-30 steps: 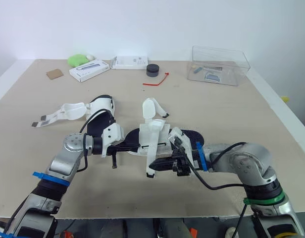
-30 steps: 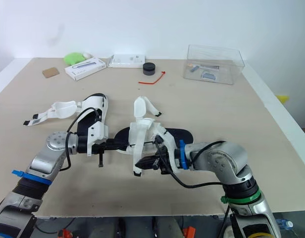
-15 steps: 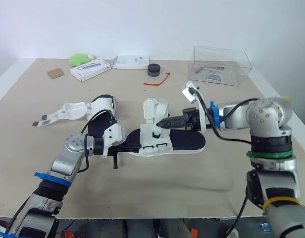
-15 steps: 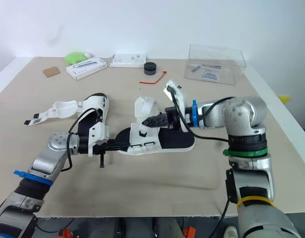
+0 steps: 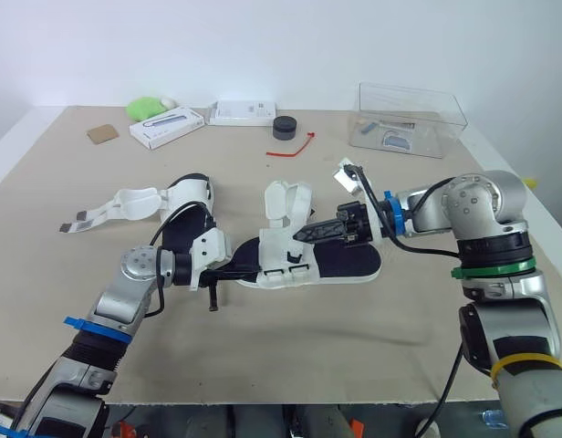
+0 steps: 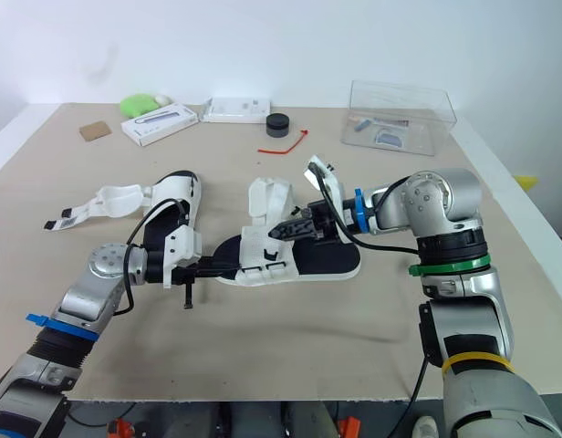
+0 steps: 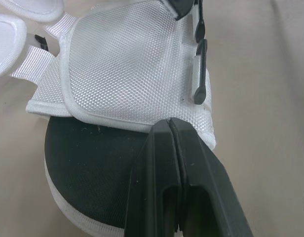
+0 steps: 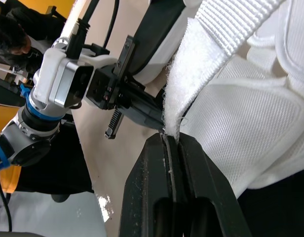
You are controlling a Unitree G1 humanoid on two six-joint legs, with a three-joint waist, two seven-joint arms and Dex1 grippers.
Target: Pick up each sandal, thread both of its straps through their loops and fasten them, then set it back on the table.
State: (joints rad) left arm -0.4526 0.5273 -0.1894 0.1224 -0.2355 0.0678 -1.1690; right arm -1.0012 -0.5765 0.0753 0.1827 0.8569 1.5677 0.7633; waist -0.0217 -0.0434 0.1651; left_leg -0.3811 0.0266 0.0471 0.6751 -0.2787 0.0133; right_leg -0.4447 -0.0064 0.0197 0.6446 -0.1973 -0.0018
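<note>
From the head views, one sandal (image 5: pixel 308 263) lies flat near the middle of the table (image 5: pixel 263 356), its white upper standing open over the black sole. The left gripper (image 5: pixel 248 271) reaches in from the robot's left and meets the sandal's near end, fingers closed. The right gripper (image 5: pixel 300 235) comes in from the right, low over the sole, with its tips at a strap (image 5: pixel 290 203) that stands upright. The second sandal (image 5: pixel 179 212) lies to the left, apart from the first, its straps trailing loose across the table. A clear box (image 5: pixel 409 109), a white box (image 5: pixel 167 126) and a black puck (image 5: pixel 283 128) sit along the far edge. In the left wrist view, the fingers (image 7: pixel 152 168) are pressed together, their tips pinching the hem of the white mesh above the black sole (image 7: pixel 88 168). In the right wrist view, the fingers (image 8: pixel 147 187) are clamped on the fuzzy edge of the strap, with the left gripper beyond it.
</note>
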